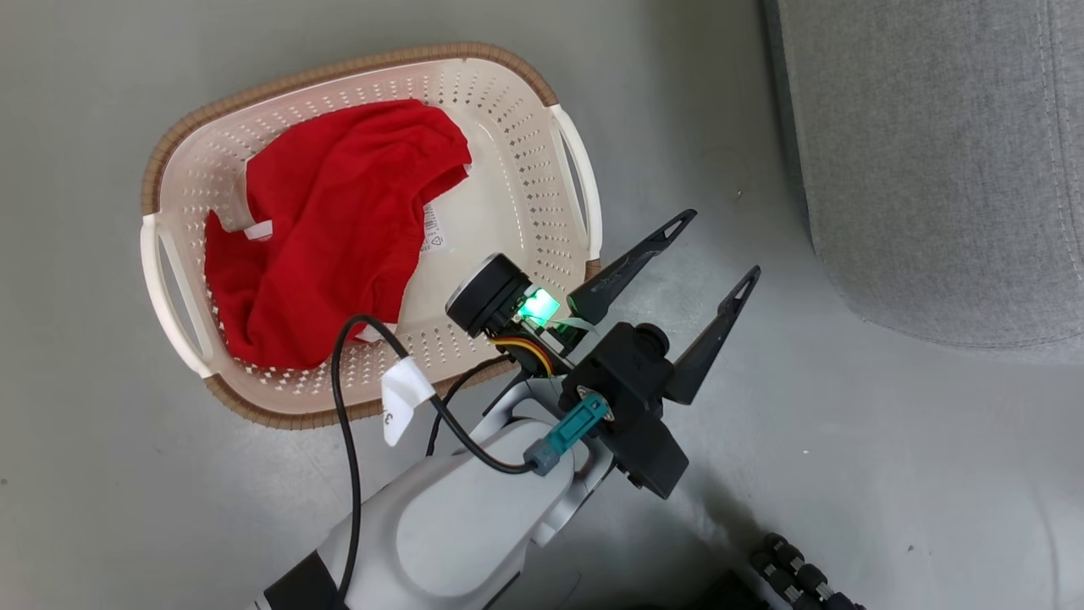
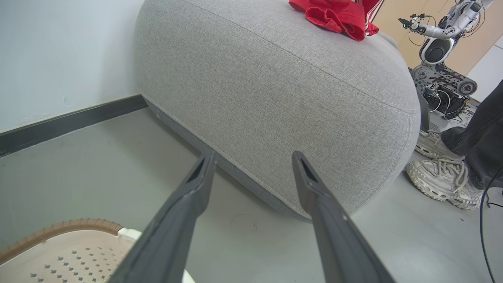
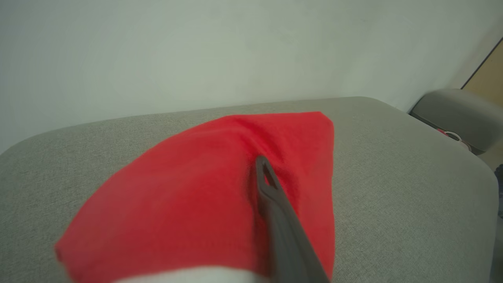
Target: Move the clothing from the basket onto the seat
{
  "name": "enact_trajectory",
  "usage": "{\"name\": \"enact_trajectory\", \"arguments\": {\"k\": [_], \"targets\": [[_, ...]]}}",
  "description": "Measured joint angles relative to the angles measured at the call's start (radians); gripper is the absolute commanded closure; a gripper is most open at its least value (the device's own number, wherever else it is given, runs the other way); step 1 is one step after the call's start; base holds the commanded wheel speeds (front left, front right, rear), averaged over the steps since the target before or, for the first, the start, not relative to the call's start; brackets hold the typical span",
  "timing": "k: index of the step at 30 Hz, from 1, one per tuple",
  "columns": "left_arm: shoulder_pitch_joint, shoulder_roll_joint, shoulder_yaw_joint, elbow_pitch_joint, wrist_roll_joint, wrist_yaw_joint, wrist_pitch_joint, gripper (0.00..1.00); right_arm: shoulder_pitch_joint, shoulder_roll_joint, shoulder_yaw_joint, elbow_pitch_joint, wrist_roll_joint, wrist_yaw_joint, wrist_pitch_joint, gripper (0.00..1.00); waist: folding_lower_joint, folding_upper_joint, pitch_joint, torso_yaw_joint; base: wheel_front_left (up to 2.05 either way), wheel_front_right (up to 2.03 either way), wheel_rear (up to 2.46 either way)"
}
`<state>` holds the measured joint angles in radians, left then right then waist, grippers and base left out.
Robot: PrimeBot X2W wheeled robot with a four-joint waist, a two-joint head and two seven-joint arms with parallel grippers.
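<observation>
Red clothing (image 3: 188, 196) in right end effector (image 3: 257, 165); left end effector (image 2: 253, 157) gapes.

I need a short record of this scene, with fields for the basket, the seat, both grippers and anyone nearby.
basket: on floor, red garment inside
seat: red clothing on top
left gripper: open, empty, over floor between basket and seat
right gripper: opening on red cloth, above seat
person: shoes on floor beside seat
</observation>
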<state>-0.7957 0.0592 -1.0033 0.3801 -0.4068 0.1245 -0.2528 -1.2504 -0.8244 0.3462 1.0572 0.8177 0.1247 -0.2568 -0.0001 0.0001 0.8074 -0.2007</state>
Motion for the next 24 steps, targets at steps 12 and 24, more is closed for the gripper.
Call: {"name": "enact_trajectory", "arguments": {"k": [12, 24], "targets": [[0.006, 0.000, 0.016, 0.003, -0.028, 0.000, 0.000, 0.00, 0.104, 0.033, 0.089, -0.059, 0.001, 0.000, 0.000, 0.00, 0.0000, -0.0002, -0.065, 0.006, 0.00, 0.00, 0.00], [0.053, -0.002, 0.058, 0.009, -0.060, 0.000, 0.000, 0.00, 0.229, 0.073, 0.158, -0.162, 0.004, 0.000, 0.000, 0.00, 0.0000, -0.0001, -0.156, 0.022, 0.00, 0.00, 0.00]]}}
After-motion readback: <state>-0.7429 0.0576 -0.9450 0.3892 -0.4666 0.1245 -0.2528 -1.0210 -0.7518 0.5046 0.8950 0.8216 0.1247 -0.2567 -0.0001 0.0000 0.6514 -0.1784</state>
